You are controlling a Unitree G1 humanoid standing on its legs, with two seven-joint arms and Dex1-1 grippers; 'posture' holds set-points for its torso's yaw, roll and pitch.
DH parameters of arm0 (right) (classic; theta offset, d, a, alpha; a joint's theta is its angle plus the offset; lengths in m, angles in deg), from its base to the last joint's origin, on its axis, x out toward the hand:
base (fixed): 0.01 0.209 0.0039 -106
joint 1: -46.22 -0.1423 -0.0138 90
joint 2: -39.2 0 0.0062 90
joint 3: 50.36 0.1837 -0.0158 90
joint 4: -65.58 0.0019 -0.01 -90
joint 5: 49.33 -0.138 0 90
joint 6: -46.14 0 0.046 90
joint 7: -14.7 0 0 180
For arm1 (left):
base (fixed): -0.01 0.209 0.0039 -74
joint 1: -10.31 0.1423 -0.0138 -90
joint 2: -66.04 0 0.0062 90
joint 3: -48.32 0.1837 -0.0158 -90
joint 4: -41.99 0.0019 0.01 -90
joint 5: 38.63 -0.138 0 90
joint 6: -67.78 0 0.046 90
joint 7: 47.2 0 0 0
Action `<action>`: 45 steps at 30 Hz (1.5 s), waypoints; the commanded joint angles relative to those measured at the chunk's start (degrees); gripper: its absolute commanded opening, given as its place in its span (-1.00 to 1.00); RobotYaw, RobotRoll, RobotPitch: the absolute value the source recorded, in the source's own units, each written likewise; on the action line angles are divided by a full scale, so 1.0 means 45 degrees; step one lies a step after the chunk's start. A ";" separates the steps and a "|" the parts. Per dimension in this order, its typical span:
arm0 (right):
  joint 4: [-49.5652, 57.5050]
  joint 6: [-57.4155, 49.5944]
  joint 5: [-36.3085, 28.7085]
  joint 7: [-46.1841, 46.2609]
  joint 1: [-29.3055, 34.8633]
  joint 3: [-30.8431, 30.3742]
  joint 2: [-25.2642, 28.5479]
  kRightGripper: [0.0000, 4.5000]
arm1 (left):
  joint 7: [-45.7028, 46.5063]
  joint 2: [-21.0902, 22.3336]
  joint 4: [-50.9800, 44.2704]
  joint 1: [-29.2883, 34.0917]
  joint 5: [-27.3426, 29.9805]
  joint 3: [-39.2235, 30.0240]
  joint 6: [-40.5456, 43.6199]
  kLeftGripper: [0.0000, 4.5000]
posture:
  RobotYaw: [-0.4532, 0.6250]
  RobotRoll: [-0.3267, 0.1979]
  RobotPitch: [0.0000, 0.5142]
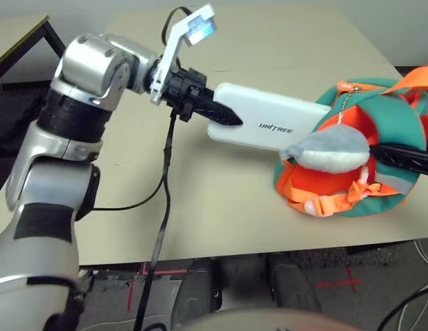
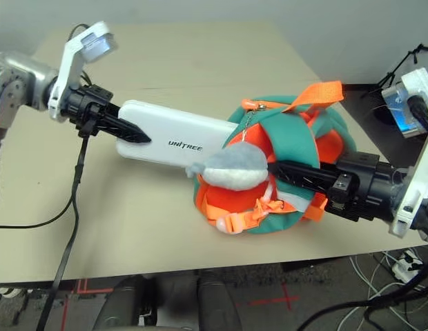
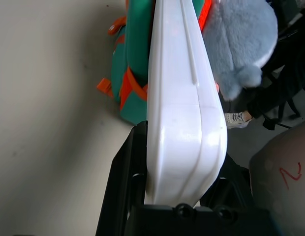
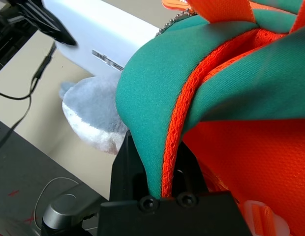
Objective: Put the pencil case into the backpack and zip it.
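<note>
Above the beige table (image 1: 200, 207), your left gripper (image 1: 224, 114) clamps the flat white hard pencil case (image 1: 269, 124), its far end apparently entering the teal-and-orange fabric backpack (image 2: 297, 138). Your right gripper (image 4: 160, 162) pinches the backpack's orange-edged rim beside the grey plush charm (image 2: 231, 169).

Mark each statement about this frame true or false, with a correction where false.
1. The left gripper holds the pencil case by one end. True.
2. The pencil case is fully inside the backpack. False: most of it sticks out, with the far end at the opening.
3. The right gripper has its jaws shut on the backpack's edge. True.
4. The grey plush charm lies on the table apart from the backpack. False: it hangs against the backpack's front.
</note>
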 commanded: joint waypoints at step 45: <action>0.0090 0.0944 0.0570 0.0225 -0.2289 -0.2793 -0.0711 -0.92 | -0.0844 -0.0497 -0.0951 -0.1641 -0.0491 -0.0509 0.0781 1.00 | -0.45 0.25 -0.60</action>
